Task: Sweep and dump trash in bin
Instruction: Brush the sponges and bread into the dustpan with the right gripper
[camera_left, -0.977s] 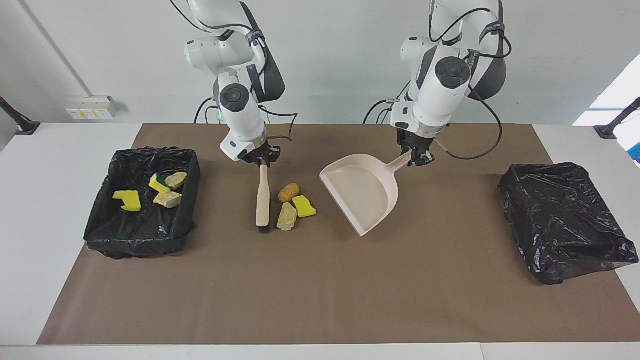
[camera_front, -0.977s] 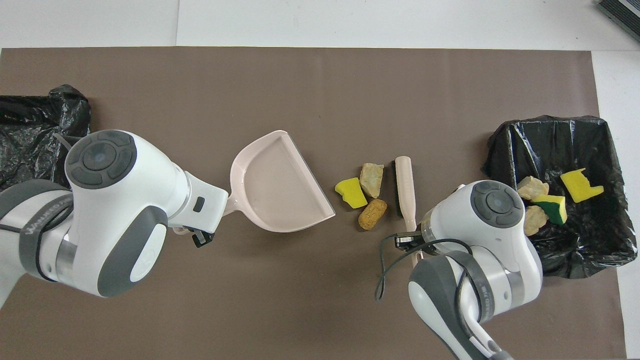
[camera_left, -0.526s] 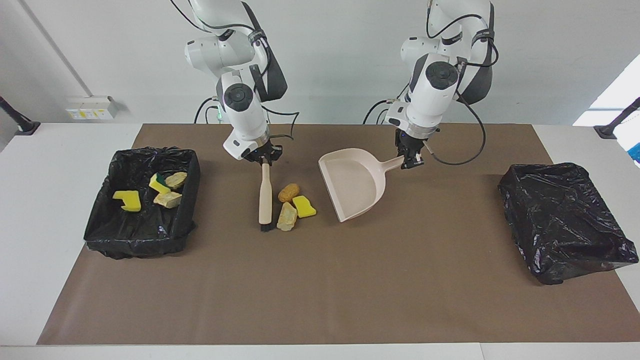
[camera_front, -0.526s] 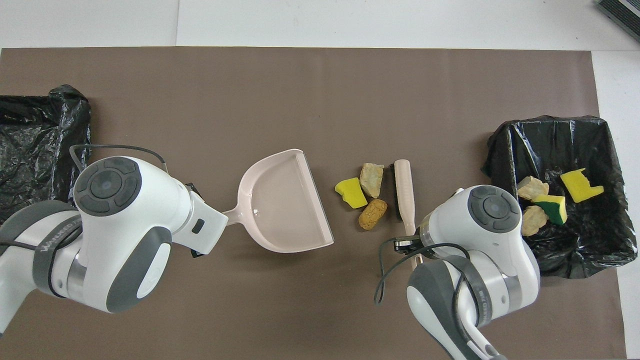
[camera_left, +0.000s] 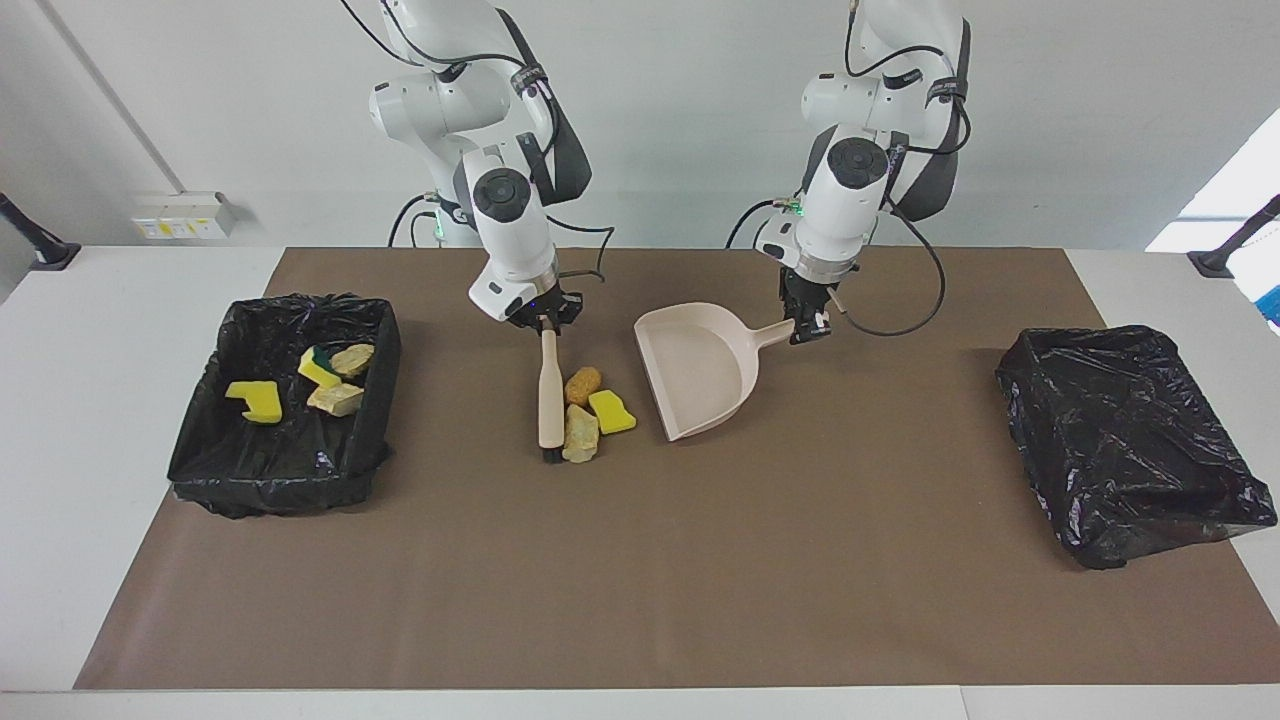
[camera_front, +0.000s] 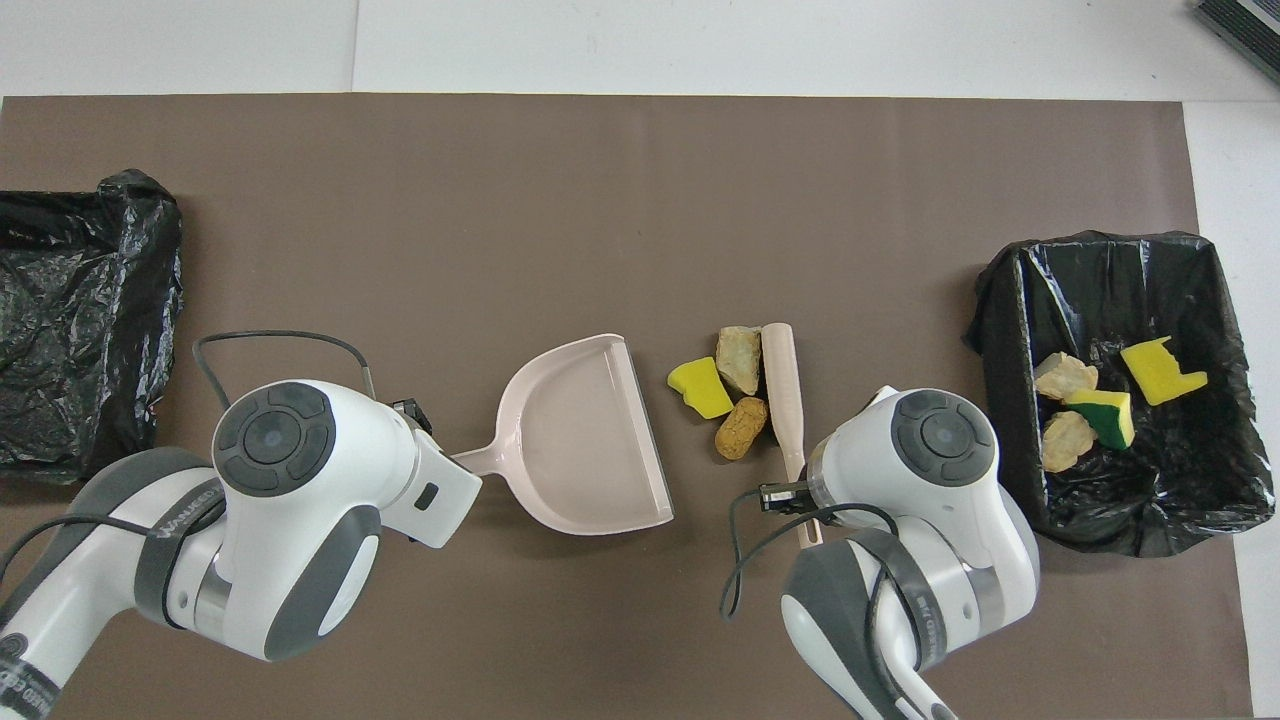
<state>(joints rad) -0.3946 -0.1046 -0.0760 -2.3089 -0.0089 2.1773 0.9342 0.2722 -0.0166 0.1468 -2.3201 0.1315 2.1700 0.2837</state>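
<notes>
Three loose trash pieces lie mid-mat: a brown lump (camera_left: 583, 384) (camera_front: 741, 428), a yellow sponge (camera_left: 611, 411) (camera_front: 700, 386) and a tan rock (camera_left: 581, 433) (camera_front: 739, 358). My right gripper (camera_left: 543, 325) is shut on the handle of the beige brush (camera_left: 547, 400) (camera_front: 783, 390), whose bristle end rests against the pieces on the side toward the right arm's end. My left gripper (camera_left: 805, 325) is shut on the handle of the beige dustpan (camera_left: 700, 370) (camera_front: 590, 440). Its open mouth faces the pile, a short gap away.
A black-lined bin (camera_left: 280, 478) (camera_front: 1010, 300) at the right arm's end of the table holds several yellow and tan trash pieces. A second black-lined bin (camera_left: 1120, 430) (camera_front: 70, 300) stands at the left arm's end. A brown mat (camera_left: 640, 580) covers the table.
The brush has slid toward the dustpan, up against the three pieces. The dustpan has swung a little, its mouth still facing the pile.
</notes>
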